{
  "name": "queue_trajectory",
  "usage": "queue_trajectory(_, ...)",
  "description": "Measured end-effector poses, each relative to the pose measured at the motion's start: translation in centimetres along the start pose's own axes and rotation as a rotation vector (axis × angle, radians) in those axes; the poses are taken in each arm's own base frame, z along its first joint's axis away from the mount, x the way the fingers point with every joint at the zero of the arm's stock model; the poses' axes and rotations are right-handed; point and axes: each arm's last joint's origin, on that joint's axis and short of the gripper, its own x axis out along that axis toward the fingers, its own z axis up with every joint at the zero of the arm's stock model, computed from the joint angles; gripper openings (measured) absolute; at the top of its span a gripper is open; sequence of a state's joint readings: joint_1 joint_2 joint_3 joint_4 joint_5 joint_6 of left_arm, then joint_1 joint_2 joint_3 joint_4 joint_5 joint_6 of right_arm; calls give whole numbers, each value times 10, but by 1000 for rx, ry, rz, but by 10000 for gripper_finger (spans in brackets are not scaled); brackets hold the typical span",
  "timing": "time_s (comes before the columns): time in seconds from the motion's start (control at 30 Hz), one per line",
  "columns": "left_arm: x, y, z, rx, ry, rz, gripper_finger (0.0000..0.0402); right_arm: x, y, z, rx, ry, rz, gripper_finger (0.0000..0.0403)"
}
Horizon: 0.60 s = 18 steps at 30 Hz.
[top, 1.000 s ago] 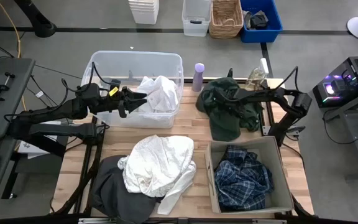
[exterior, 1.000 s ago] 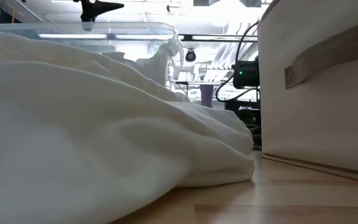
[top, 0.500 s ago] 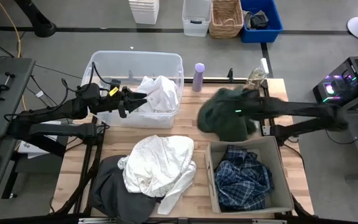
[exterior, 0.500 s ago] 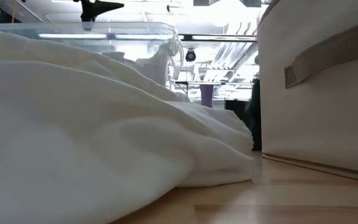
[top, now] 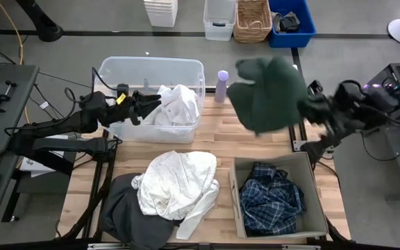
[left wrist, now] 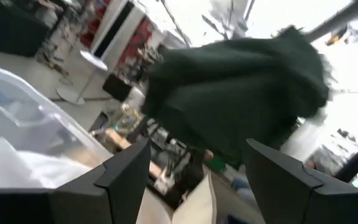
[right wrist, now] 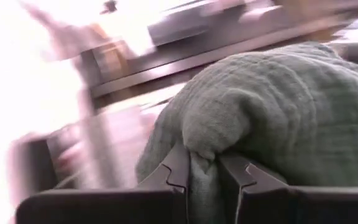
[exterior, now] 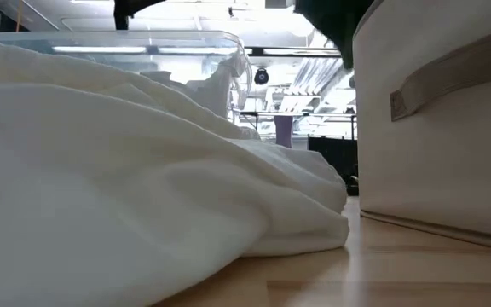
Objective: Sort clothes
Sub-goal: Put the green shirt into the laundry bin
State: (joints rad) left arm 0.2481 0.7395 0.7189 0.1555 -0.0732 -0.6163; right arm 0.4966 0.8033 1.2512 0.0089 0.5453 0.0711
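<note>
My right gripper point(top: 310, 107) is shut on the dark green garment point(top: 266, 94), held high over the table's far right part; the garment also shows in the left wrist view point(left wrist: 241, 93) and at the top of the low view point(exterior: 331, 21). My left gripper point(top: 146, 105) is open and empty over the clear bin point(top: 127, 69), beside a white garment point(top: 177, 104) that lies in the bin. Another white garment point(top: 179, 184) lies on a dark grey garment point(top: 123, 208) at the table's near left. The plaid shirt point(top: 273, 198) lies in the fabric box point(top: 311, 167). My right gripper pinches a bunched fold of the dark green garment point(right wrist: 201, 163) between its two fingers point(right wrist: 169, 169). The garment is lifted clear of the table and bulges over and beyond the fingers, hanging toward the table's left of the gripper.
A lilac bottle point(top: 221, 85) stands at the table's far edge between the clear bin and the hanging garment. The fabric box point(exterior: 441, 128) stands at the near right. Bins and a wicker basket point(top: 252, 19) stand on the floor beyond the table.
My right gripper has risen and drawn back toward the table's right edge, shut on the dark green garment. The garment, which lay spread on the table's far right, is now lifted clear and hangs bunched in the air.
</note>
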Motion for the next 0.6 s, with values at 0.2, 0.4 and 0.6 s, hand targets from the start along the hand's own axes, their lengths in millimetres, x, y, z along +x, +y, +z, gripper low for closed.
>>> queue_trajectory(0.2,0,-3,7,-26,-94,-2,246,-3,44,12,15,273,278,27)
queue_trajectory(0.4,-1,-6,12,-78,-154,-27,246,-17,71,11,153,635,320,27)
queue_trajectory(0.6,-1,-6,14,-92,-191,-14,246,-31,83,7,139,818,238,27)
